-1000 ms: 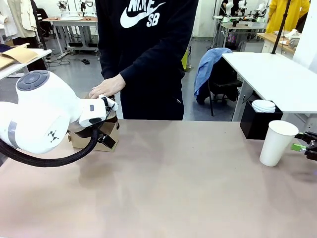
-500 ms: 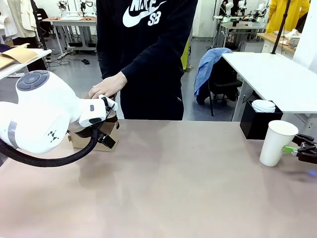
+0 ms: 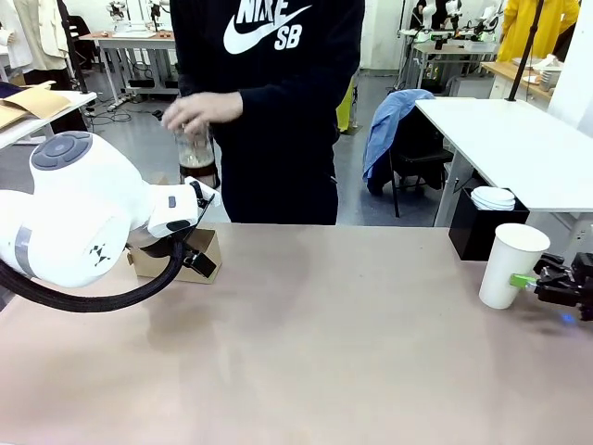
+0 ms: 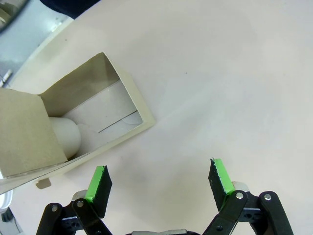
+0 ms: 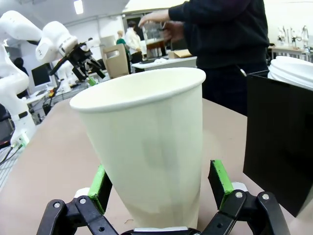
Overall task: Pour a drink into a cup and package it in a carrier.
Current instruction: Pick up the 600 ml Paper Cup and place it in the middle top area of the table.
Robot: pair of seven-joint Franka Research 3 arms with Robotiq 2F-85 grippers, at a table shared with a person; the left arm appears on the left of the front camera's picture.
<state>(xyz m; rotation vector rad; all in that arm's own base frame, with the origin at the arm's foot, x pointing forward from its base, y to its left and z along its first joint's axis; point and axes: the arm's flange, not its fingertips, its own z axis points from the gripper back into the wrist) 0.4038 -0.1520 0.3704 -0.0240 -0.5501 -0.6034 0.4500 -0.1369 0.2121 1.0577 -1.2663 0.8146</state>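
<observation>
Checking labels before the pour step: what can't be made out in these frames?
jug fill level: front view, motion blur, person's hand over it.
carrier: left wrist view, cut by left edge; front view, left arm covers most.
cup inside: front and right wrist views, its own wall hides it.
Whether right gripper touches cup: right wrist view, unclear.

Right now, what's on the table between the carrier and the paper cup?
Nothing: in the front view, the table between the carrier and the paper cup is bare.
</observation>
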